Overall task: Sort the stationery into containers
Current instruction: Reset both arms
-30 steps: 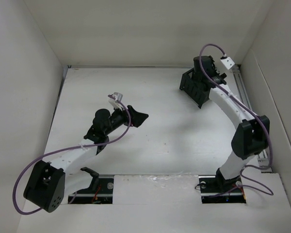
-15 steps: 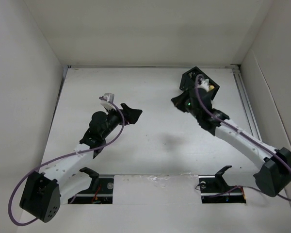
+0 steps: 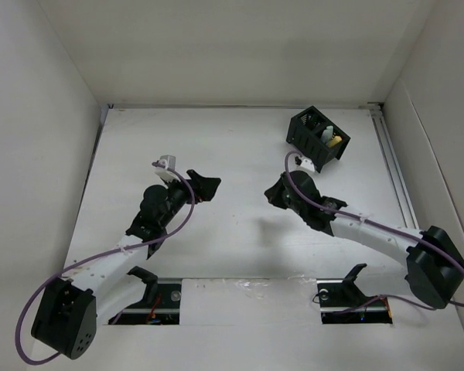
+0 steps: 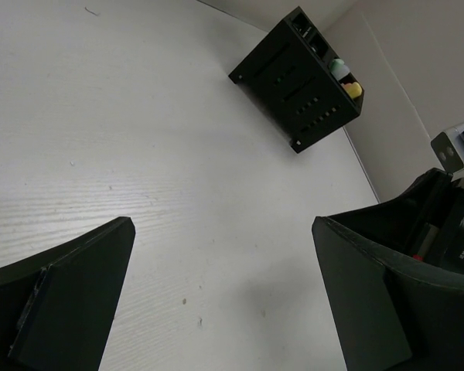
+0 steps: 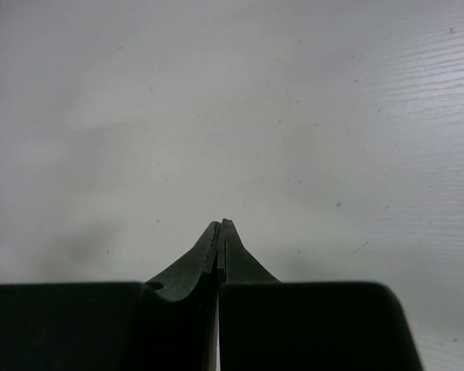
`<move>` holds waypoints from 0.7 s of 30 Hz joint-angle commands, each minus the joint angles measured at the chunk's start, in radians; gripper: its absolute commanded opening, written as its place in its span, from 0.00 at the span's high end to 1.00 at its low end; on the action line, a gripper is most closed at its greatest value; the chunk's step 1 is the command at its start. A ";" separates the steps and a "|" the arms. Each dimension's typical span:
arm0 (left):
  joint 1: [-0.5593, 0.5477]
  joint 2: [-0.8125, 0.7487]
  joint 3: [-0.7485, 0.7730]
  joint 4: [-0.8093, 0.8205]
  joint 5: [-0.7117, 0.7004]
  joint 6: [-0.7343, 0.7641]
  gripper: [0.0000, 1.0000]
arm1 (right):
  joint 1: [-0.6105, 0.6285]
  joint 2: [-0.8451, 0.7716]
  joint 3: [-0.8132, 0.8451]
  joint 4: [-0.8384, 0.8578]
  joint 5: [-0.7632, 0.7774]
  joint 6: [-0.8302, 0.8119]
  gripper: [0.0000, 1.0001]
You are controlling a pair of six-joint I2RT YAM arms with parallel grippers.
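Note:
The black mesh container [image 3: 319,139] stands at the back right of the table, with coloured marker ends poking out of its compartments: a yellow end [image 3: 335,141] and a pale one beside it. In the left wrist view the same container [image 4: 298,81] shows a green-white end [image 4: 339,67] and a yellow end [image 4: 351,90]. My left gripper [image 3: 203,186] hangs wide open over the table left of centre, with nothing between its fingers [image 4: 69,297]. My right gripper [image 3: 274,193] is shut and empty in front of the container, its jaws pressed together [image 5: 220,226].
White walls enclose the table on three sides. A metal rail [image 3: 392,158] runs along the right edge. The right arm [image 3: 371,232] stretches low across the right half. Part of the right arm [image 4: 441,224] shows at the left wrist view's right edge.
The right arm has pulled back from over the container toward the table's middle, and its gripper has shut empty. The left gripper has drifted a little toward the near left, still open.

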 commanded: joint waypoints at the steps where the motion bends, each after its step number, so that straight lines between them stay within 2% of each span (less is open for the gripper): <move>1: 0.003 0.015 -0.021 0.118 0.045 0.018 0.00 | 0.010 -0.031 -0.025 0.082 0.062 0.005 0.99; 7: 0.003 0.035 -0.021 0.142 0.068 0.018 0.00 | 0.010 -0.040 -0.034 0.091 0.077 0.014 0.94; 16: 0.012 0.022 -0.044 0.170 0.105 0.000 0.00 | 0.010 -0.019 -0.034 0.100 0.086 0.014 0.74; 21: 0.012 -0.007 -0.044 0.170 0.131 0.000 0.00 | 0.010 0.003 -0.025 0.100 0.098 0.014 0.69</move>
